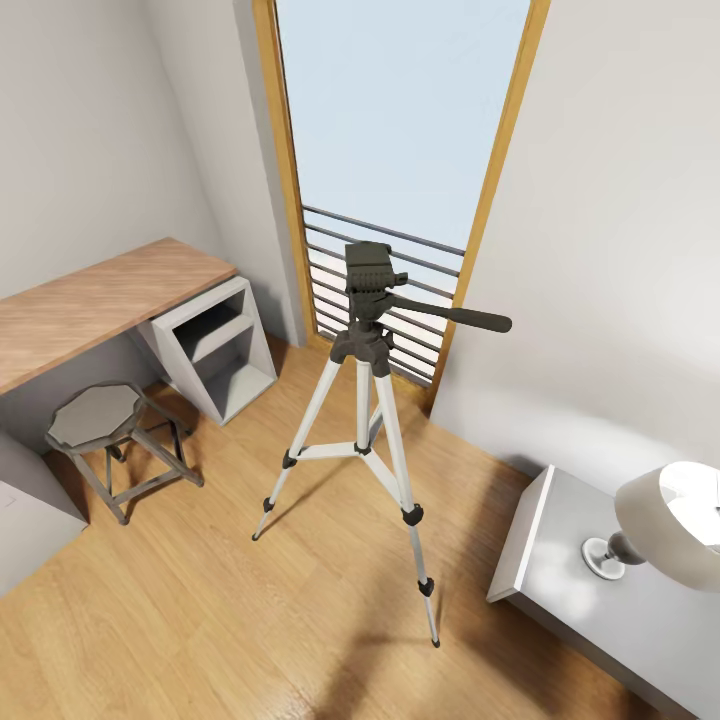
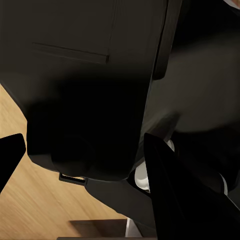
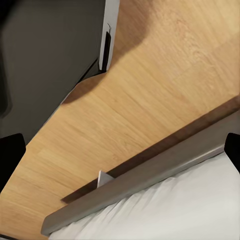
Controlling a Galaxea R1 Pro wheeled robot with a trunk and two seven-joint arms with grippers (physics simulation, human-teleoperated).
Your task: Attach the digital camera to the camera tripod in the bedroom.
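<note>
Fingers (image 3: 11, 152) over bed (image 3: 150, 172), head view's camera tripod (image 1: 365, 400) beside window (image 1: 400, 110)

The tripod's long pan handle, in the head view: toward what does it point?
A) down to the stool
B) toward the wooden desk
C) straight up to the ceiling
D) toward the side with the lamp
D: the pan handle leaves the head of the camera tripod toward the side where the lamp stands, away from the desk.

Bright daylight from the window (image 1: 400, 120); soft shadows, sharp renders.
</note>
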